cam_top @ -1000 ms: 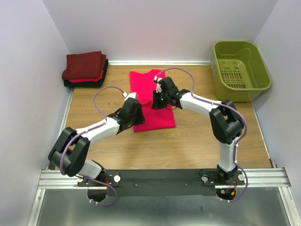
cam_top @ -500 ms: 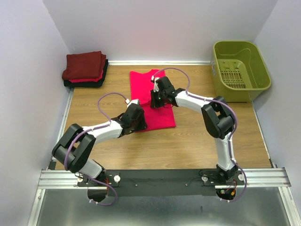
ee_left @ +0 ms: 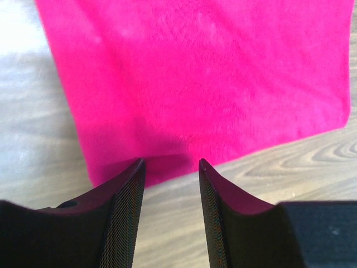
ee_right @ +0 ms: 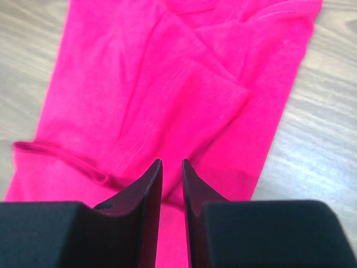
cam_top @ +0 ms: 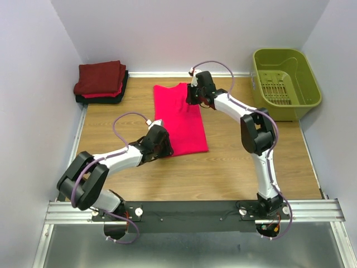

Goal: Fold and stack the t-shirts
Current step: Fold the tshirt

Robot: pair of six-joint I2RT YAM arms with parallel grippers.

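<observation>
The bright pink-red t-shirt (cam_top: pixel 179 117) lies flat on the table as a long folded strip; it also shows in the left wrist view (ee_left: pixel 201 84) and the right wrist view (ee_right: pixel 167 95). My left gripper (cam_top: pixel 165 148) is open at the shirt's near left corner, its tips (ee_left: pixel 170 163) straddling the hem and holding nothing. My right gripper (cam_top: pixel 192 96) is over the shirt's far right end, its jaws (ee_right: pixel 171 163) almost together above the cloth, with a sleeve folded inward below. The folded dark maroon, red and black t-shirts (cam_top: pixel 100 81) are stacked at the far left.
An olive-green plastic basket (cam_top: pixel 285 78) stands at the far right against the wall. Walls close in the table on the left, back and right. Bare wood (cam_top: pixel 223 173) lies between the shirt and the arm bases.
My right gripper has moved from the middle of the shirt to its far right end. The shirt's right side now lies straight. My left gripper has shifted slightly toward the near left corner.
</observation>
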